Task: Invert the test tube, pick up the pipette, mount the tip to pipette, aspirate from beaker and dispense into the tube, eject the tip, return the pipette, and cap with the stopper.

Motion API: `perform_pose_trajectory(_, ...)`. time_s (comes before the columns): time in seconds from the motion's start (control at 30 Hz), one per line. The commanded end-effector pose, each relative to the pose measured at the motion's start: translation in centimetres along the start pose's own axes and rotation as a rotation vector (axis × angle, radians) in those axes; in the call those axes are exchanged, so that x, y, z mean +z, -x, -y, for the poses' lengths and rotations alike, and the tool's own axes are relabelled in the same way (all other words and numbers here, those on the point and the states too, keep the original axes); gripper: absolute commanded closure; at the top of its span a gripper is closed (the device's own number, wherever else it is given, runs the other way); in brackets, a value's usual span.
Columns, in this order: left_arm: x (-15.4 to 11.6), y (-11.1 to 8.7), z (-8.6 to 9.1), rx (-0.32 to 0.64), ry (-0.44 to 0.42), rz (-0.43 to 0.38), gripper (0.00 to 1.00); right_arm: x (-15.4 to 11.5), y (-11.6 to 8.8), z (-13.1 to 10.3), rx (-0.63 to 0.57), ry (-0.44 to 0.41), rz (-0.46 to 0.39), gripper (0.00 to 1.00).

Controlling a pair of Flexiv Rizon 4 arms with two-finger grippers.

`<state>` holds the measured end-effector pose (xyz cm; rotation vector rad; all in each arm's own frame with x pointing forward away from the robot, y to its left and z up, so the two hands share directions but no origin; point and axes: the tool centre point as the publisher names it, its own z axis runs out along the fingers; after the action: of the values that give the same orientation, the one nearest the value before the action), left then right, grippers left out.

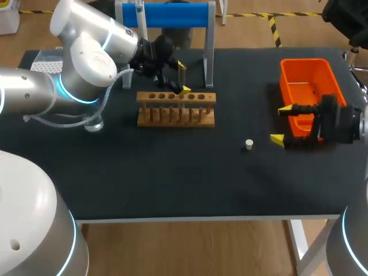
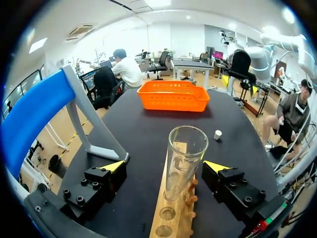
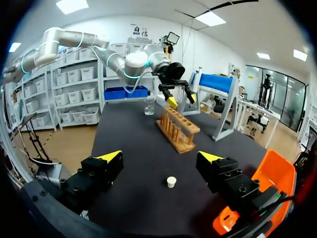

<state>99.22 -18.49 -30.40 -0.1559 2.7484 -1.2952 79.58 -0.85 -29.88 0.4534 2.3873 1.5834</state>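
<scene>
Between the spread fingers of the left gripper (image 2: 165, 166): a clear glass test tube (image 2: 184, 158), upright, mouth up. Touches neither yellow tip, with a gap on both sides. Seated in one hole of a light wooden rack (image 2: 171, 218) with a row of round holes on top and peg-like dowels below. Smooth, see-through cylinder with a rounded rim.

Seen from the head view, that same left gripper (image 1: 183, 77) over the rack (image 1: 176, 109), test tube (image 1: 181, 72) between its tips.

Well apart, at the right side of the matte black table (image 1: 172, 184): the right gripper (image 1: 281, 124), fingers wide apart, nothing held. Just ahead of it, alone on the table, a small white cylindrical stopper (image 1: 249, 144). Beside that gripper, a bright orange plastic basket (image 1: 305, 80), rectangular, with slotted walls.

Behind the rack, a stand with a blue bar on grey legs (image 1: 167, 14). Near the left arm, a clear glass beaker (image 1: 95, 122).
</scene>
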Motion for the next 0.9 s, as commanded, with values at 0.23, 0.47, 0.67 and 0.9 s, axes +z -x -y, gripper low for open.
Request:
perform_pose_trajectory(0.23, 0.0, 0.0, 0.0, 0.000, 0.001, -0.002, 0.00, 2.6, -1.3, 2.7, 0.036, -0.028, 0.057, 0.00)
perform_pose_trajectory(0.47, 0.0, 0.0, 0.0, 0.000, 0.001, -0.002, 0.00, 3.9, -1.2, 4.2, 0.054, -0.064, 0.080, 0.00)
perform_pose_trajectory(0.67, 0.0, 0.0, 0.0, 0.000, 0.001, -0.002, 0.00, 4.7, -0.8, 5.6, 0.070, -0.101, 0.095, 0.00)
perform_pose_trajectory(0.9, 0.0, 0.0, 0.0, 0.000, 0.001, -0.002, 0.00, 6.0, -0.9, 6.8, 0.081, -0.129, 0.108, 0.00)
